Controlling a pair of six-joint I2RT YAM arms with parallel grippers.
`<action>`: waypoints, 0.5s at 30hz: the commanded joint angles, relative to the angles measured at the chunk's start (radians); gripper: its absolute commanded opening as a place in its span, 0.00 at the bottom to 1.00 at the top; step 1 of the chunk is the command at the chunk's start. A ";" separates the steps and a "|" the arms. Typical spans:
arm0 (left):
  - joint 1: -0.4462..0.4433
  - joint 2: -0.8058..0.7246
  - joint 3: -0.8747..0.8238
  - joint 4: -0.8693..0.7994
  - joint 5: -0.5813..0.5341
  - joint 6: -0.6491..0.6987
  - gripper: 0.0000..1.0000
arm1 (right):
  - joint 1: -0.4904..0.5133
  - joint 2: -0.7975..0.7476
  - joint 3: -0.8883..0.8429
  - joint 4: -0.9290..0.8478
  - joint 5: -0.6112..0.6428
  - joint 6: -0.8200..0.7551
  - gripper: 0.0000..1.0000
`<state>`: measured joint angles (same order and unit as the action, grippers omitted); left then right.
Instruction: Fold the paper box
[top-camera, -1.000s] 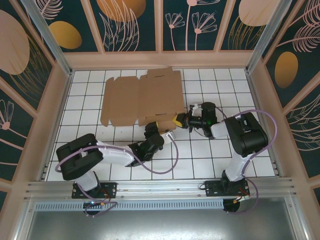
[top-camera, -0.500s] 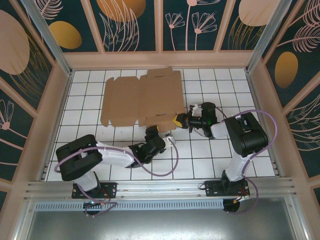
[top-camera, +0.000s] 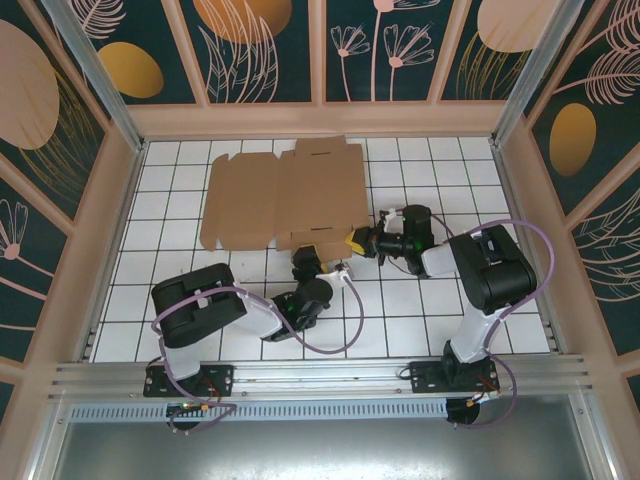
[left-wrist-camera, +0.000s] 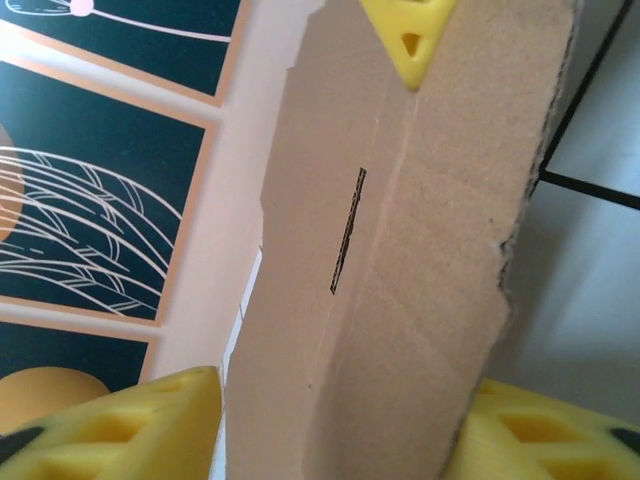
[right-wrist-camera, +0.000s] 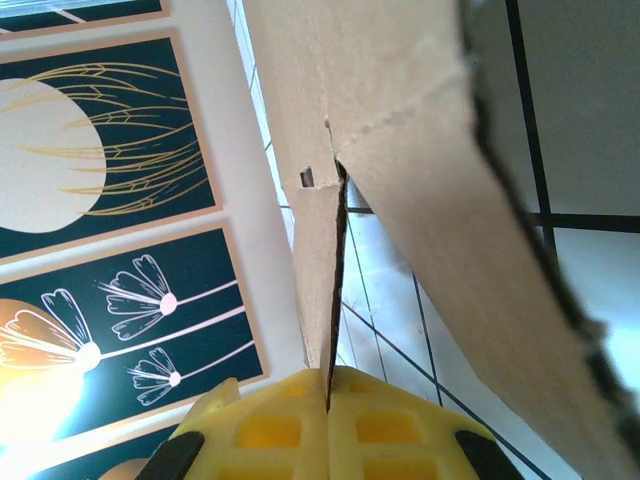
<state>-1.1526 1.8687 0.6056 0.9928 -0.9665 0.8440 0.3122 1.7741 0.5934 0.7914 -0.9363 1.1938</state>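
**Near flap caught between both grippers, the box otherwise lying flat**

The plain brown cardboard mailer box (top-camera: 290, 195) lies unfolded at the far middle of the white gridded worktop (top-camera: 400, 310), showing crease lines, a thin slot and a ragged cut edge. The right gripper (right-wrist-camera: 328, 400) is pinched on its near right edge. The left gripper (left-wrist-camera: 340, 400) straddles a raised flap; whether it presses, I cannot tell. If the two pull apart, that cut could tear, or the thin board slip free.
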 joint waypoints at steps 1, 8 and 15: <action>-0.005 0.043 0.010 0.098 -0.031 0.037 0.30 | 0.008 -0.045 -0.015 0.035 -0.004 0.006 0.08; -0.005 0.063 0.017 0.113 -0.033 0.048 0.05 | 0.010 -0.059 -0.011 0.013 -0.001 0.000 0.10; -0.006 0.021 0.013 0.096 -0.052 0.052 0.00 | 0.008 -0.167 -0.010 -0.068 0.027 -0.017 0.53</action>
<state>-1.1587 1.9221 0.6060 1.0634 -0.9836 0.8978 0.3161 1.6844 0.5888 0.7589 -0.9173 1.1908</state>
